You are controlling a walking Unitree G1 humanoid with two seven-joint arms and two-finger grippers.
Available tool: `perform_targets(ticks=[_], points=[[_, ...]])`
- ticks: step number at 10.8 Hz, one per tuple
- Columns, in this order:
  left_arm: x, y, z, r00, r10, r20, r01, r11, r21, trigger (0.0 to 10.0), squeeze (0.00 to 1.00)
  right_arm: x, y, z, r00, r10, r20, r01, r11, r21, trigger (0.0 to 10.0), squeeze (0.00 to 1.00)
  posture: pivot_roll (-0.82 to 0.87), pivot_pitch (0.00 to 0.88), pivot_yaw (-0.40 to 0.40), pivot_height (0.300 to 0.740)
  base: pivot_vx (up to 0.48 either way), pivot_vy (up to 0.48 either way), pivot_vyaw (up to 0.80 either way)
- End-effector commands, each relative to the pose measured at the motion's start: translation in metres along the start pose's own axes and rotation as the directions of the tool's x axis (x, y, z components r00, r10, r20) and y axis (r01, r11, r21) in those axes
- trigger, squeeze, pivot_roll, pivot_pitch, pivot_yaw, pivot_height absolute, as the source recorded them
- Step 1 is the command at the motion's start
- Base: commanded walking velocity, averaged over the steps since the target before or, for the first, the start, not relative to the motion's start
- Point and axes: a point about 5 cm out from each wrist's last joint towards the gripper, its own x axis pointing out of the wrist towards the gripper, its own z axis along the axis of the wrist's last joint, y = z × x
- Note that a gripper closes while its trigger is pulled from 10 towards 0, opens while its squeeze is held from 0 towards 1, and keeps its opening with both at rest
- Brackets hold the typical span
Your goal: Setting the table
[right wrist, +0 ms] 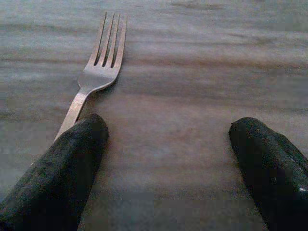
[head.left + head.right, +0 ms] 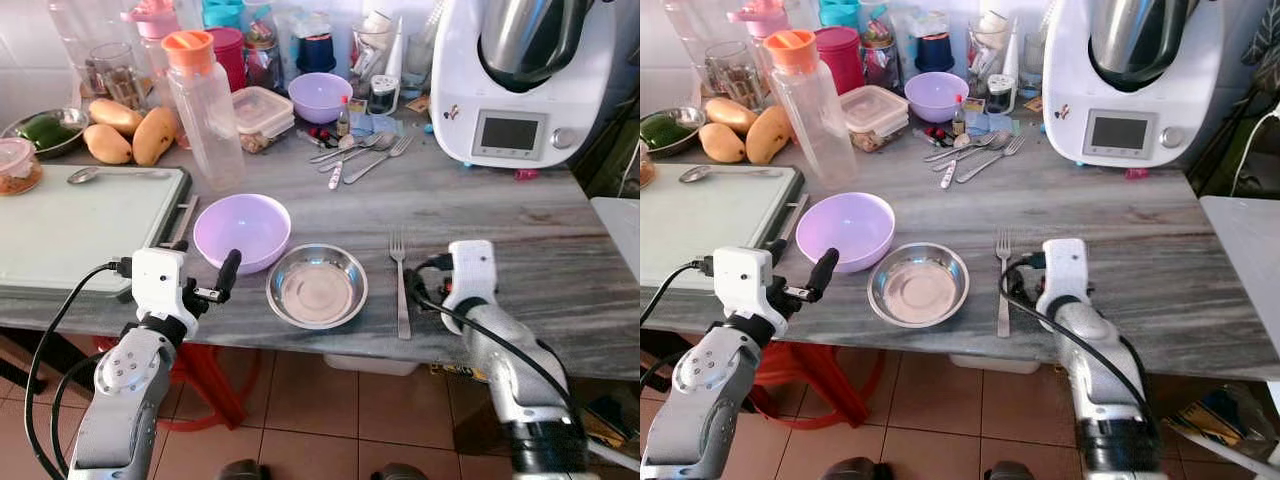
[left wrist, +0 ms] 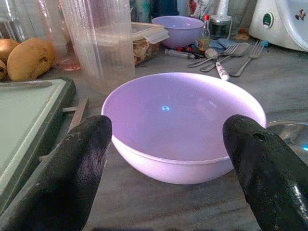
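Note:
A lilac bowl (image 2: 242, 230) sits near the grey counter's front edge, with an empty steel bowl (image 2: 317, 287) just to its right. A fork (image 2: 400, 285) lies right of the steel bowl, tines pointing away from me. My left gripper (image 3: 168, 127) is open and low at the counter edge, its fingers (image 3: 77, 168) spread either side of the lilac bowl's near rim without touching it. My right gripper (image 1: 171, 127) is open over bare counter; its one finger (image 1: 67, 168) lies beside the fork's handle (image 1: 79, 103).
A pale green board (image 2: 80, 225) with a spoon (image 2: 100, 175) fills the left. Behind stand a clear bottle (image 2: 205, 110), mangoes (image 2: 130, 135), a lidded container (image 2: 262, 110), loose cutlery (image 2: 360, 155), a second lilac bowl (image 2: 320, 95) and a white kitchen machine (image 2: 520, 100).

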Motion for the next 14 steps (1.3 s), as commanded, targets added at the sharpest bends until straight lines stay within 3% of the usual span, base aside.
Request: perform_targets(ticks=[1, 6, 11, 14], points=[[0.003, -0.001, 0.002, 1.0, 0.002, 0.004, -0.002, 1.0, 0.011, 10.0, 0.0, 0.004, 0.012, -0.005, 0.998, 0.063, -0.031, -0.064, 0.998, -0.012, 10.0, 0.0, -0.03, 0.0, 0.028, 0.74, 0.0, 0.0, 0.0], [0.003, -0.002, 0.002, 1.0, 0.002, 0.008, -0.002, 1.0, 0.008, 10.0, 0.0, 0.002, 0.013, -0.008, 0.995, 0.084, -0.044, -0.085, 0.996, -0.033, 10.0, 0.0, -0.03, 0.0, 0.025, 0.74, 0.0, 0.0, 0.0], [0.0, 0.0, 0.002, 1.0, 0.002, 0.005, -0.003, 1.0, 0.011, 10.0, 0.0, -0.015, -0.036, -0.004, 0.986, -0.166, -0.019, 0.165, 0.986, -0.035, 10.0, 0.0, -0.03, 0.002, 0.028, 0.74, 0.0, 0.0, 0.0], [-0.001, 0.0, 0.002, 1.0, -0.003, -0.002, 0.003, 1.0, 0.015, 10.0, 0.0, -0.016, -0.046, -0.008, 0.977, -0.213, -0.026, 0.213, 0.977, -0.022, 10.0, 0.0, -0.03, 0.007, 0.036, 0.74, 0.0, 0.0, 0.0]])
